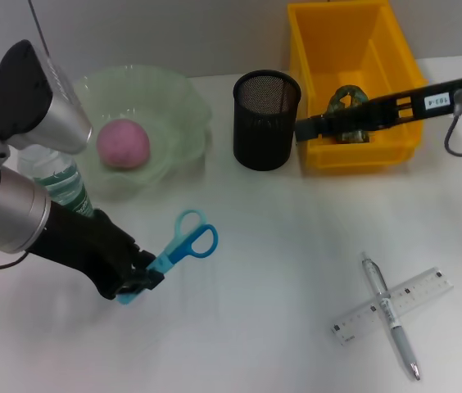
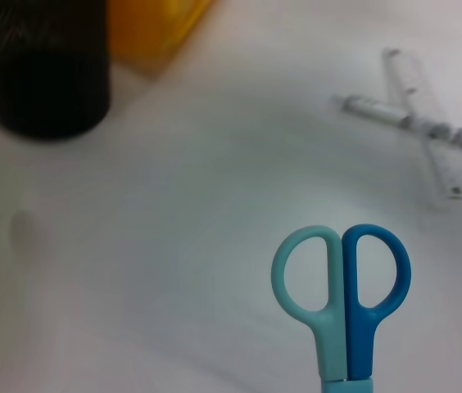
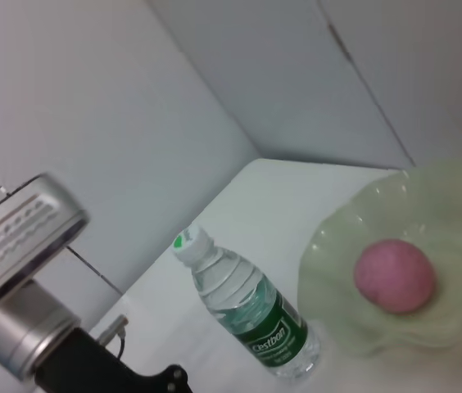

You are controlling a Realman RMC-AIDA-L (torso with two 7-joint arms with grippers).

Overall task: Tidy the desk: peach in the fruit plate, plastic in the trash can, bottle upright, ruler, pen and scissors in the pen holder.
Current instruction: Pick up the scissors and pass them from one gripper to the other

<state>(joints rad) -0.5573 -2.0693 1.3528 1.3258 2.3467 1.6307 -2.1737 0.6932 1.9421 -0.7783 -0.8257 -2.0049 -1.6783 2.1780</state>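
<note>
Already the peach (image 1: 122,143) sits inside the fruit plate (image 1: 183,106), which stands toward the desk's (image 1: 280,270) far left corner. Just beside the plate, nearer the left edge, the bottle (image 1: 65,190) stands upright with its white cap on, partly hidden behind the left arm in the head view and plain in the right wrist view. The pen holder (image 1: 266,119) stands near the middle of the far edge; nothing shows over its rim, though its inside cannot be seen to the bottom. Beside it, toward the far right corner, the trash can (image 1: 399,143) holds a crumpled greenish piece of plastic (image 1: 346,101).

The right gripper (image 1: 306,127) reaches over the trash can's near wall, close to the plastic; whether its fingers are parted or closed cannot be told. The left gripper (image 1: 139,280) is low near the desk's front left, clamped on the covered blade end of the scissors (image 1: 183,243), whose two blue handle loops point away from it.

Toward the front right corner the pen (image 1: 391,315) lies crossed over the ruler (image 1: 393,304), both flat on the desk.
</note>
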